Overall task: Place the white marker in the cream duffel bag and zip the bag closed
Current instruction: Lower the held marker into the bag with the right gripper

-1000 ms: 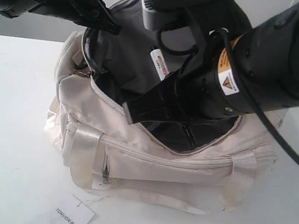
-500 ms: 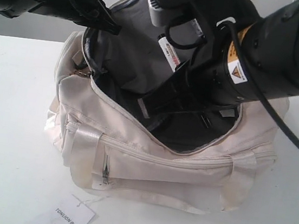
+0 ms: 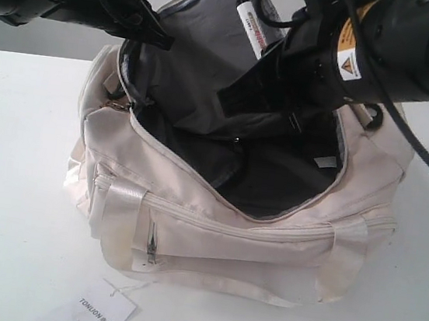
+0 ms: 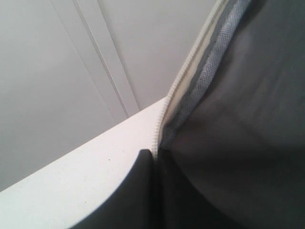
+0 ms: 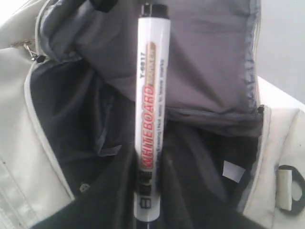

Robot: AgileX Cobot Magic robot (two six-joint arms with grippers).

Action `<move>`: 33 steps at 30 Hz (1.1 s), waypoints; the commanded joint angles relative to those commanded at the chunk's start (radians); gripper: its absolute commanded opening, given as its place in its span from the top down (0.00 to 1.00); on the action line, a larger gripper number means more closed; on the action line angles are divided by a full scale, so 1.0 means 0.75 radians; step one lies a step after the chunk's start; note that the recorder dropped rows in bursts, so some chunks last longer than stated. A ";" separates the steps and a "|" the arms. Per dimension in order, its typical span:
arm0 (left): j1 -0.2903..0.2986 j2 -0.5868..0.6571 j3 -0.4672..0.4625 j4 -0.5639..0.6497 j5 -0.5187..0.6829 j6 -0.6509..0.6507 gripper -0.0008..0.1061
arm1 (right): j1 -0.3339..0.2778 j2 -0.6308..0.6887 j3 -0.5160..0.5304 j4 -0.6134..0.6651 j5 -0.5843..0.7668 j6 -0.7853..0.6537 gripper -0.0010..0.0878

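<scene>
Clamps marker (image 3: 249, 25) in right end effector (image 3: 253, 78) above bag's (image 3: 213, 239) open mouth. Pinches bag's raised far zipper edge in left end effector (image 3: 148, 33), mouth gaping wide on table (image 3: 16, 183).

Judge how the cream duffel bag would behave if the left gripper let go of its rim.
Probably floppy: the cream duffel bag sags in folds, and its raised flap seems held up only by the left gripper, so it would likely slump over the opening. Its shiny strap handles look slippery. Pushed, it would probably deform rather than slide cleanly.
</scene>
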 joint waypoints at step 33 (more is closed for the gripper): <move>0.000 0.000 0.000 0.000 0.000 0.000 0.99 | -0.379 0.411 -0.358 0.798 0.383 -0.484 0.99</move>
